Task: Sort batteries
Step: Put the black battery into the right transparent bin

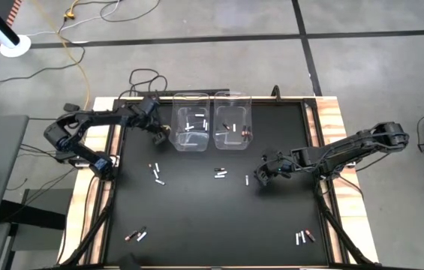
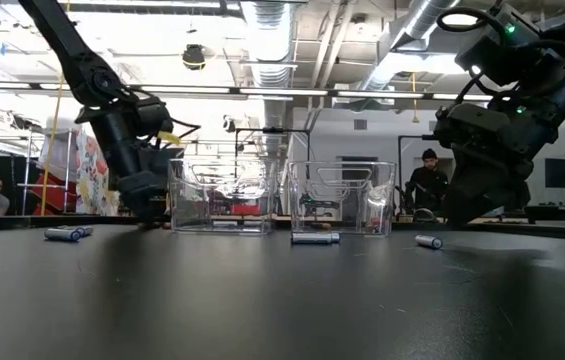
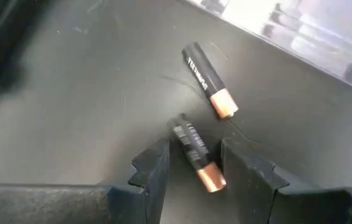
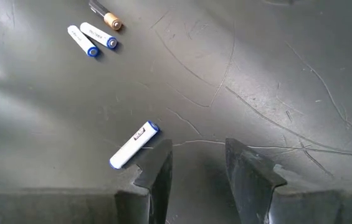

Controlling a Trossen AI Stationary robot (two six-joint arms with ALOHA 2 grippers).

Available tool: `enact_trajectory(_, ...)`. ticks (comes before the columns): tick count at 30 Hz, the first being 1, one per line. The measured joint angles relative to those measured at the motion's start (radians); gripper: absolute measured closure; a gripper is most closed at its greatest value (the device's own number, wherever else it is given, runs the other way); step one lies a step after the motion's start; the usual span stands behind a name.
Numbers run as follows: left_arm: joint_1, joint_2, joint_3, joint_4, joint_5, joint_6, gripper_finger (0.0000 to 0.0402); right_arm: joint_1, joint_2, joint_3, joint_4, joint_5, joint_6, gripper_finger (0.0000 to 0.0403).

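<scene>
1. Beside the left clear bin (image 1: 190,131), left hand (image 3: 191,168) sits spread around a copper-tipped battery (image 3: 199,157) lying on the black surface (image 1: 196,217).
2. Right hand (image 4: 195,165) hangs spread, white battery (image 4: 134,145) just beside one finger.

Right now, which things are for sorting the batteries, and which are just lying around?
For the job:
- batteries scattered on the table
- two clear bins, some batteries inside
- left gripper, open around a copper-tipped battery
- right gripper, open beside a white battery

Just lying about:
- yellow cable on the floor
- black cables behind the table
</scene>
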Motion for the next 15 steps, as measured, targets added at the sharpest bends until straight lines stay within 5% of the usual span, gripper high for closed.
enact_trajectory(8, 0.029, -0.002, 0.002, -0.039, 0.033, 0.032, 0.0292, 0.000, 0.000, 0.000, 0.000, 0.000, 0.000, 0.0239)
enact_trajectory(15, 0.029, -0.003, 0.002, -0.046, 0.032, 0.047, 0.0365, 0.000, 0.000, 0.000, 0.000, 0.000, 0.000, 0.0239)
